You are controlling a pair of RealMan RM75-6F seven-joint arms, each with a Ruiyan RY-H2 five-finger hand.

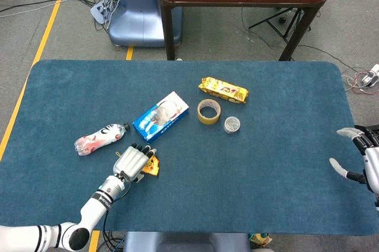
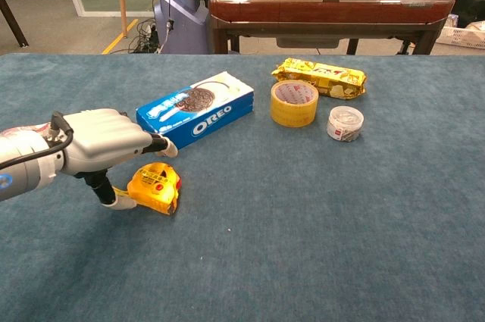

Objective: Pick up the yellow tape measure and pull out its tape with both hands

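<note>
The yellow tape measure [image 2: 155, 187] lies on the blue table [image 2: 318, 231], left of centre, with its yellow wrist strap partly hidden under my hand. My left hand [image 2: 106, 142] hovers over its left side, fingers spread above it and the thumb down beside its left edge; I see no grip on it. In the head view the left hand [image 1: 133, 162] covers most of the tape measure [image 1: 153, 168]. My right hand [image 1: 362, 160] hangs at the table's far right edge, fingers apart and holding nothing; the chest view does not show it.
A blue Oreo box [image 2: 195, 111] lies just beyond the left hand. A plastic bottle [image 1: 100, 139] lies to the left of it. A roll of yellow tape [image 2: 294, 103], a small clear jar [image 2: 345, 123] and a yellow snack packet [image 2: 320, 78] sit further back.
</note>
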